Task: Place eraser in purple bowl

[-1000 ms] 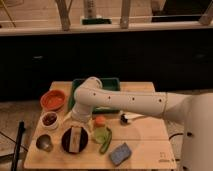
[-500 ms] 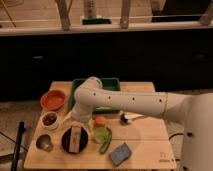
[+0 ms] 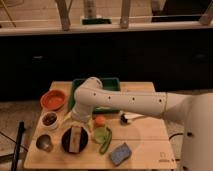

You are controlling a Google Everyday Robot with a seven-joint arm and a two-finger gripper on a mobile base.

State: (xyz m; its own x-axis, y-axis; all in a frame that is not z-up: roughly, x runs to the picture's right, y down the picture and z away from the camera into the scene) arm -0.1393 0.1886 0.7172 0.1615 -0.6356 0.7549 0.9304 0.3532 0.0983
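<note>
wooden tabletop (image 3: 145, 146) carries my gripper (image 3: 75, 123) over the round purple bowl (image 3: 64, 143) holding the blocky tan eraser (image 3: 76, 138); it isn't gripping the eraser.

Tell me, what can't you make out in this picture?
Camera view: the gripper, just above the purple bowl, is mostly hidden by the arm; it isn't holding the eraser.
Green tray: inside blocked by the arm.
Small white bowl: dark contents too blurred to name.

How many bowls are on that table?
4: orange bowl back-left, small white bowl before it, small metal bowl front-left, purple bowl front, containing the eraser, under the gripper. The arm may hide others.
</note>
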